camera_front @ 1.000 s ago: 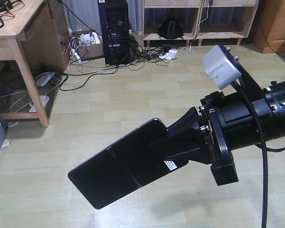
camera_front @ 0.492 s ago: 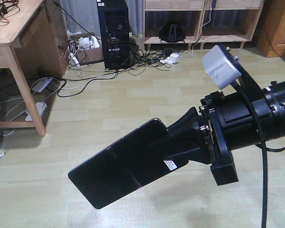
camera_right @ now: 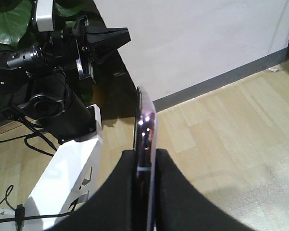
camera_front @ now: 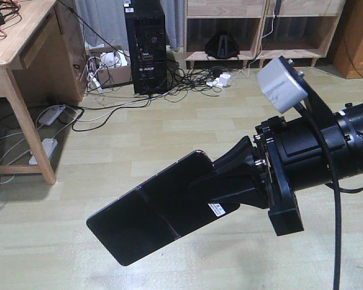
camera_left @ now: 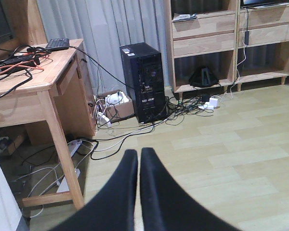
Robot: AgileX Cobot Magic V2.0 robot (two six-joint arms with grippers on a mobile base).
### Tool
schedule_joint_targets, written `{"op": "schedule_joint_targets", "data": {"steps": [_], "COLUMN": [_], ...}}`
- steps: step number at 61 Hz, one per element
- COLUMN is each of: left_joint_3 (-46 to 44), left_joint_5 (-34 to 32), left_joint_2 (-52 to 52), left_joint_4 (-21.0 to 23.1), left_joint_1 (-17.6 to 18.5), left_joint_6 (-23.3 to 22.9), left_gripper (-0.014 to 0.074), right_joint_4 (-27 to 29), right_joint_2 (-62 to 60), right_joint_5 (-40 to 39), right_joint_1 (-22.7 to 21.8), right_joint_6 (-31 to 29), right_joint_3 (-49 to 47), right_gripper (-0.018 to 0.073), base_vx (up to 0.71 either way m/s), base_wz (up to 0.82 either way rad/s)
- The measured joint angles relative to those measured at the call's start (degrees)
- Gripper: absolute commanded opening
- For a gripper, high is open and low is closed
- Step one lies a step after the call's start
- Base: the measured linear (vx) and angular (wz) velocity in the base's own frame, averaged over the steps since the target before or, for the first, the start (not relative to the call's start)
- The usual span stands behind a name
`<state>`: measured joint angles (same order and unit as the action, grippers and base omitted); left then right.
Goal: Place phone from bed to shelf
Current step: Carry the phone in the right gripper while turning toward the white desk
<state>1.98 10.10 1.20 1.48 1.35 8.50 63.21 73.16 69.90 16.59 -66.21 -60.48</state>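
The right gripper [camera_front: 227, 181] holds the phone [camera_front: 151, 214] by one short end. Its two black fingers are shut tight on it, one on each flat side. The phone is up in the air over the floor [camera_front: 169, 127]. It is flat and black, and it sticks out to the left with its far end tipped down a little. A line runs across its middle, and a small white sticker [camera_front: 216, 209] sits close to the gripper. In the right wrist view the phone [camera_right: 146, 125] shows edge on (just a thin, shiny, pinkish strip), squeezed between the fingers [camera_right: 120, 192]. The left gripper [camera_left: 138, 155] hangs in the air with its jaws closed. The two tips almost touch, and nothing is between them. The shelf [camera_front: 296, 52] stands at the far side of the room, well apart from the phone. A black computer [camera_front: 146, 45] stands just left of the shelf. A tangle of wires [camera_front: 187, 75] lies on the floor in front of them. A wooden desk [camera_front: 18, 36] is at the far left.
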Motion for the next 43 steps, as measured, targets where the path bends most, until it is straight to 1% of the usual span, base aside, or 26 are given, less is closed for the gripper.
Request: {"op": "schedule_joint_targets", "data": {"steps": [43], "left_joint_3": [0.0], "left_joint_5": [0.0], "left_joint_2": [0.0], "left_joint_4": [0.0], "left_joint_1": [0.0], "left_joint_6": [0.0], "left_gripper": [0.0001], "right_joint_4": [0.0], "right_joint_2": [0.0], "right_joint_5": [0.0], "right_joint_1": [0.0], "right_joint_6": [0.0], "right_joint_3": [0.0], "right_gripper": [-0.0002], "base_vx": [0.18], "base_wz": [-0.02]}}
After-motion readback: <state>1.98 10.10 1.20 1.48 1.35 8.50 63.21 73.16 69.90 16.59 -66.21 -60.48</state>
